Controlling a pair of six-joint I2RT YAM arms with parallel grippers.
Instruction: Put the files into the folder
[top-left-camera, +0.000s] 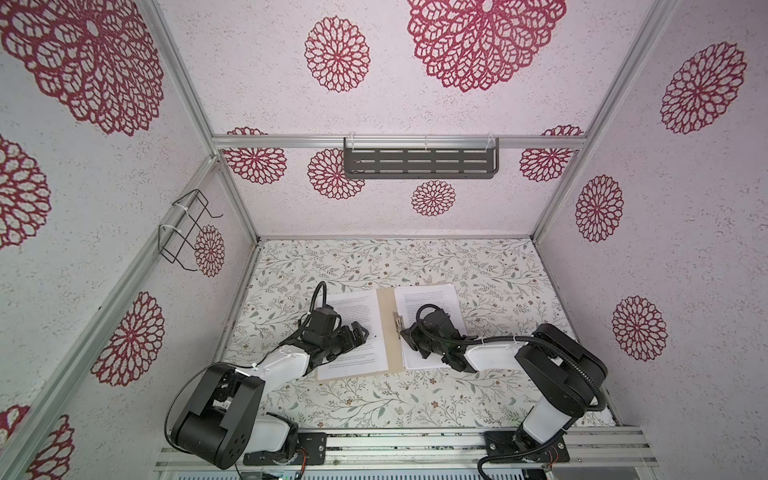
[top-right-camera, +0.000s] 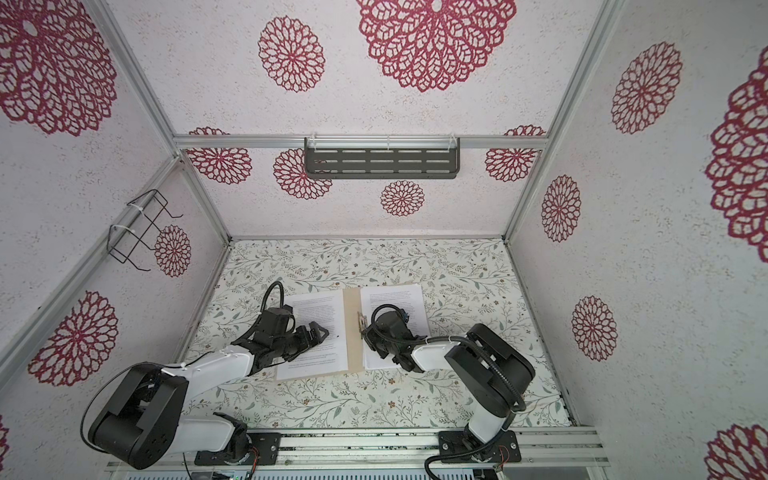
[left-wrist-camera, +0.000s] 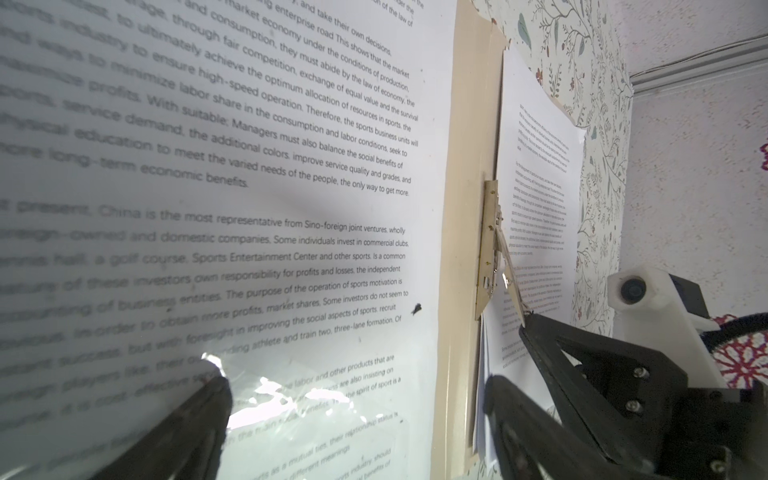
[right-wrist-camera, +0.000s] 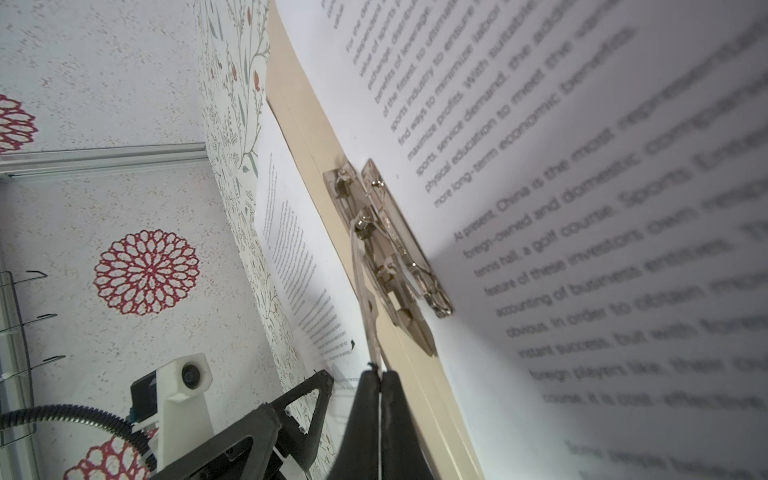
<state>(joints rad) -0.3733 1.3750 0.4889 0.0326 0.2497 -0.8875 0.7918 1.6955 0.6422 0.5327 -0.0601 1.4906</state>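
While the tan folder (top-left-camera: 386, 345) lay opened flat on the floral-patterned table (top-left-camera: 498, 282), the files (top-right-camera: 392, 299) were seen spread over both of its halves. A left sheet (top-left-camera: 357, 301) was laid on one half and the right sheets (top-left-camera: 428, 295) on the other, with a bare strip of card left between them in both top views. On that strip, just beside the right sheets, a metal fastener clip (right-wrist-camera: 390, 249) was fixed, and its thin lever (right-wrist-camera: 360, 282) was raised off the card. The right gripper (right-wrist-camera: 379, 376) was closed tight on the tip of that lever, its jaws pressed together. The left gripper (left-wrist-camera: 355, 384) was held spread wide and low over the left sheet, with nothing gripped. Whether its fingertips (left-wrist-camera: 214, 388) touched the paper could not be told.
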